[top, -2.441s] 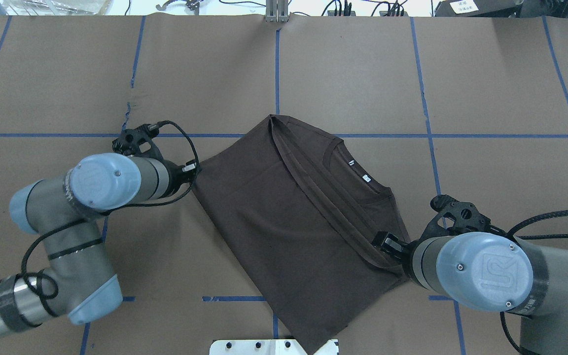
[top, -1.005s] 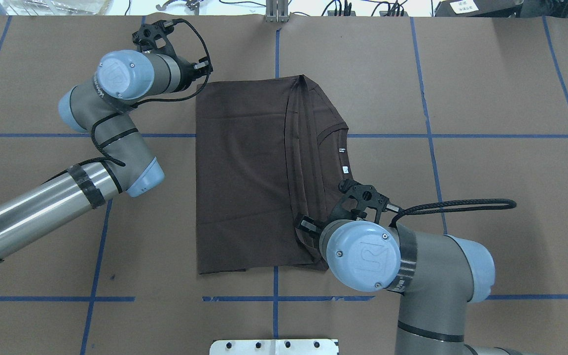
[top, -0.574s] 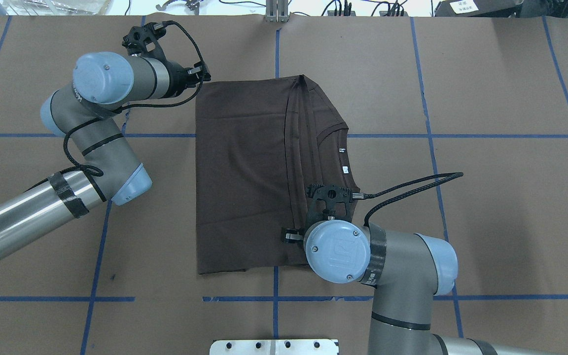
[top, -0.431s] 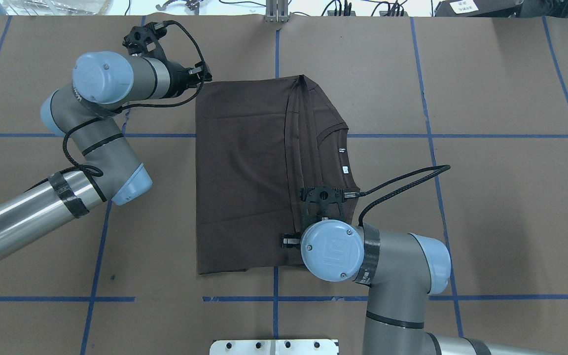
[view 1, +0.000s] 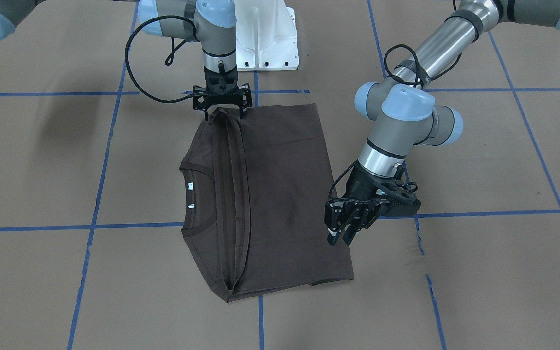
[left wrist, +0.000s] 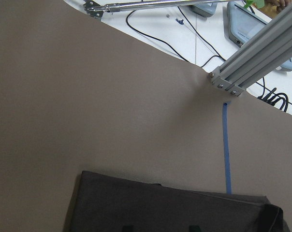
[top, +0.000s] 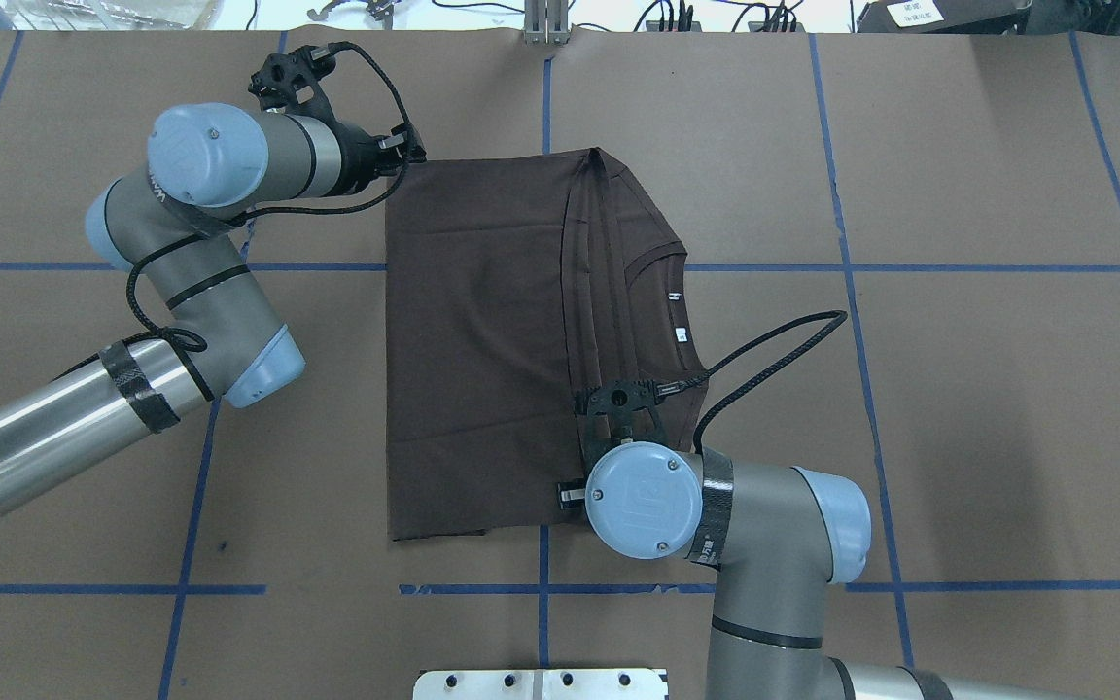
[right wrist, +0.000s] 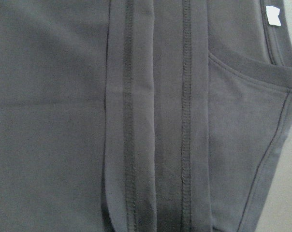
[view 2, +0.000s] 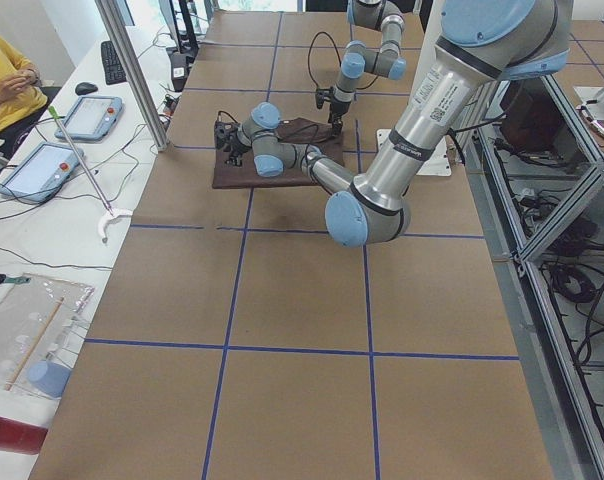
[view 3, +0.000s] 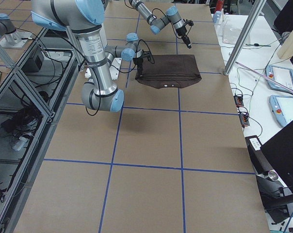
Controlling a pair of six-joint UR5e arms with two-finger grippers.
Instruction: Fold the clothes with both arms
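- Brown paper covers the worktop [top: 959, 389], marked into large squares by blue tape lines [top: 910, 267].
- Left tool [view 1: 341, 237]: its fingers are apart and point down over the shirt's edge at the lower right of the front-facing view. They do not touch the cloth.
- Right tool [view 1: 224, 113]: it points straight down at the shirt's edge at the top of the front-facing view, right on the stacked hems [right wrist: 184, 121]. Its fingers are wide apart.
- Dark brown T-shirt [top: 482, 340]: it lies flat at the centre of the overhead view, folded into a rough rectangle. Its collar [view 1: 184, 228] and white neck labels [view 1: 190, 185] are on the right side of the overhead view.
- White pedestal [view 1: 265, 43]: it stands at the top of the front-facing view, just beyond the shirt.
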